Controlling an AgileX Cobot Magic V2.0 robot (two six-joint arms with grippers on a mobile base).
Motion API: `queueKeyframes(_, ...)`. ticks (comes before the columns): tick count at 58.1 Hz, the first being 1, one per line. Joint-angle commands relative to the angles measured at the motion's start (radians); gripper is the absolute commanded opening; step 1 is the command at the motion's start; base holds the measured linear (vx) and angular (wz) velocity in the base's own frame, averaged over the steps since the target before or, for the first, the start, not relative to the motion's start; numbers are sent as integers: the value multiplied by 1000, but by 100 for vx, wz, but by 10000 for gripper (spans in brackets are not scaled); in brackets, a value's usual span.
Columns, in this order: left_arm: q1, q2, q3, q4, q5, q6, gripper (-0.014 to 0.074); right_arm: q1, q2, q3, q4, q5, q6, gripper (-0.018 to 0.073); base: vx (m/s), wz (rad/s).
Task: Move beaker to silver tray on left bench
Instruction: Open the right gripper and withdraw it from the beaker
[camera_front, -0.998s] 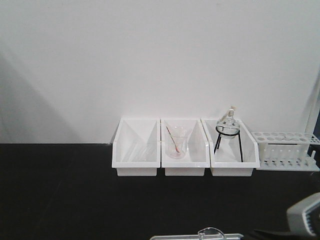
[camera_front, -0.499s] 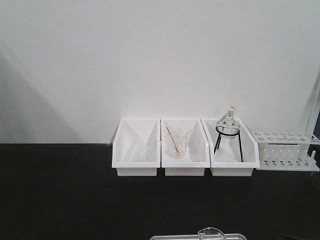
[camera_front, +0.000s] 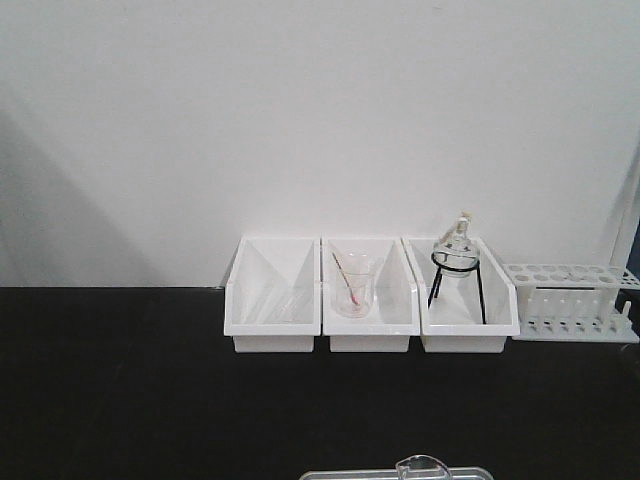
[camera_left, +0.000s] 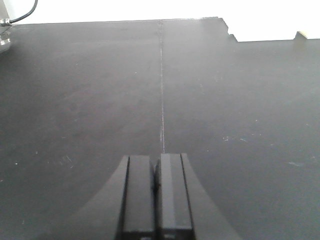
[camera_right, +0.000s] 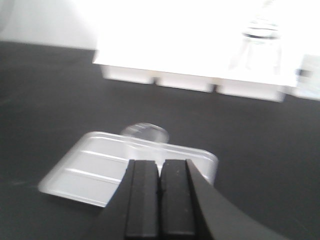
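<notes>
The beaker (camera_front: 421, 465), clear glass with a spouted rim, shows only its top at the bottom edge of the front view. It stands at the far rim of the silver tray (camera_front: 350, 475) on the black left bench (camera_front: 120, 380). In the blurred right wrist view the beaker (camera_right: 145, 132) rises at the far edge of the silver tray (camera_right: 95, 170). I cannot tell whether it stands inside the rim. My right gripper (camera_right: 160, 163) is shut and empty, above the tray's near side. My left gripper (camera_left: 156, 159) is shut and empty over the bare left bench (camera_left: 225, 100).
Three white bins (camera_front: 272, 300) stand in a row against the white wall. The middle one holds a small beaker with a reddish rod (camera_front: 352, 285), the right one a flask on a black stand (camera_front: 456, 262). A white test-tube rack (camera_front: 570, 300) stands at the far right.
The right arm, seen at the front view's lower right corner a second ago, has drawn back out of that view. The beaker and tray have not moved.
</notes>
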Motion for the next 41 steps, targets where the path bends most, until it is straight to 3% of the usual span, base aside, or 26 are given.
queueKeyframes(1, -6, -16, 28, -2, -78, -2, 1, -98, -95, 66, -21, -84, 16, -11, 0, 0)
queueKeyframes(12, -6, -16, 28, -2, -78, -2, 1, -207, -329, 173, -21, 12, 16, -11, 0, 0)
queueKeyframes(19, -6, -16, 28, -2, -78, -2, 1, -245, -327, 173, -20, 14, 16, -11, 0, 0)
queueKeyframes(41, -6, -16, 28, -2, -78, -2, 1, -244, -327, 174, -20, 21, 16, -11, 0, 0)
